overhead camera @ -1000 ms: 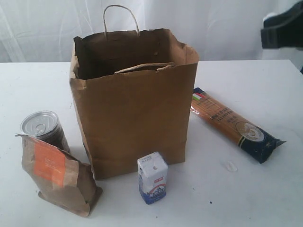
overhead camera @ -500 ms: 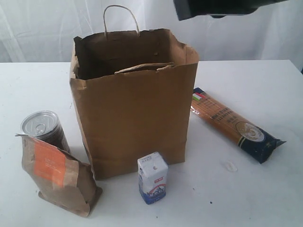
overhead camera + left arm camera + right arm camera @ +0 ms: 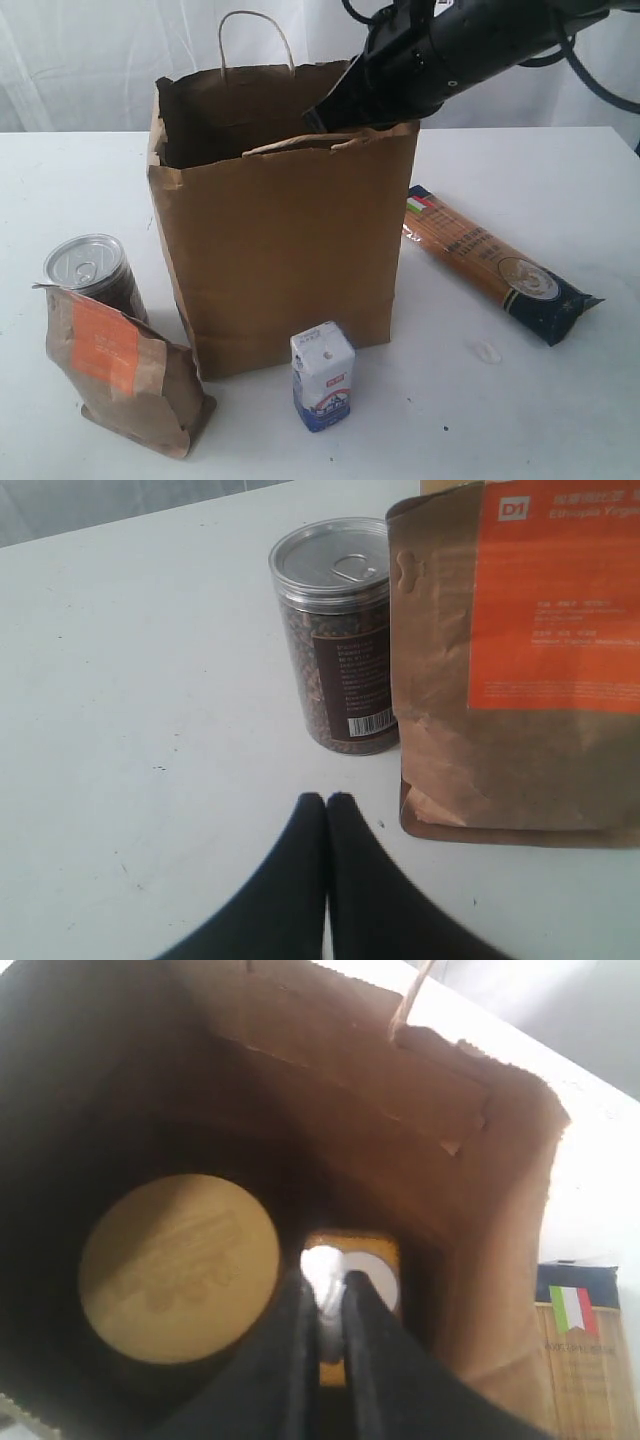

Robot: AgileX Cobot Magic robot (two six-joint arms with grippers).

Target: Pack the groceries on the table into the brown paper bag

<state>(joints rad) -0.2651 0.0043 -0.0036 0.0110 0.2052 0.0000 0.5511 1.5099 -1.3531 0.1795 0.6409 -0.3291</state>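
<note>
The brown paper bag (image 3: 280,250) stands open in the middle of the table (image 3: 520,420). My right gripper (image 3: 325,115) hangs at its mouth. In the right wrist view the right gripper (image 3: 325,1285) is shut to a thin slit over the bag's inside (image 3: 400,1130), where a tan-lidded jar (image 3: 180,1265) and a yellow white-capped jar (image 3: 375,1272) stand. White shows in the slit; whether anything is pinched there is unclear. A silver-topped can (image 3: 88,265), kraft pouch (image 3: 115,365), white-blue carton (image 3: 322,375) and spaghetti packet (image 3: 495,262) lie outside the bag. My left gripper (image 3: 326,800) is shut and empty near the can (image 3: 335,630) and pouch (image 3: 520,660).
The spaghetti packet (image 3: 580,1350) lies just right of the bag. A small pale smudge (image 3: 487,352) marks the table in front of it. A white curtain hangs behind the table. The bag's loop handle (image 3: 257,40) stands up at the back.
The right arm has swung in from the upper right and come down over the bag's mouth. The groceries on the table have not moved.
</note>
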